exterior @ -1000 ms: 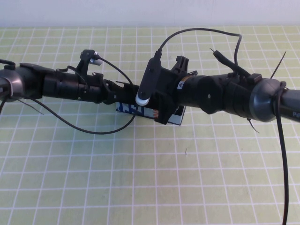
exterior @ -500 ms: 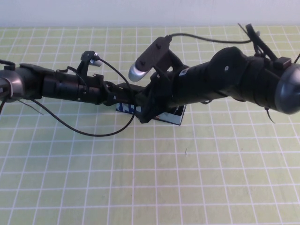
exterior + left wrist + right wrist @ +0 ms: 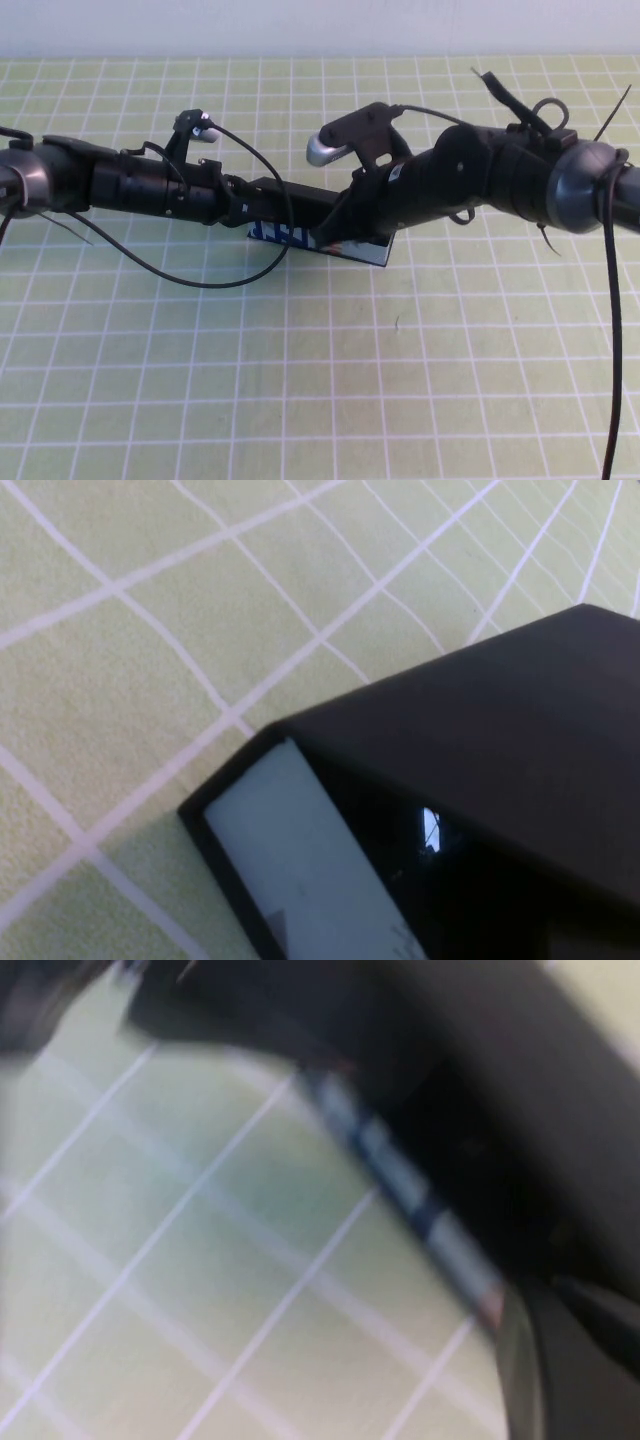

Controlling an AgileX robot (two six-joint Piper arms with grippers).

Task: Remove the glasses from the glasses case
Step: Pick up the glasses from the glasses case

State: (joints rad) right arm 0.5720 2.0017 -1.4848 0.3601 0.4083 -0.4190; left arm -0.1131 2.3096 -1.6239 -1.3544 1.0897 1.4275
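The glasses case (image 3: 368,251) lies at the middle of the table, black, with its light blue printed side strip facing me. Both arms cover most of it. My left gripper (image 3: 262,200) reaches in from the left and sits at the case's left end. In the left wrist view the case's black top (image 3: 480,720) and pale side fill the lower part. My right gripper (image 3: 335,228) comes in from the right, is shut, and presses low over the case's front middle. The blurred right wrist view shows the case strip (image 3: 400,1180) close by. The glasses are hidden.
A green mat with a white grid (image 3: 320,380) covers the table. A black cable (image 3: 200,282) loops from the left arm down onto the mat in front of the case. A white wall runs along the far edge.
The right arm's wrist has rolled, so its camera swung from hanging over the case up and to the right. The forearm dropped lower. The left arm and the case have stayed put.
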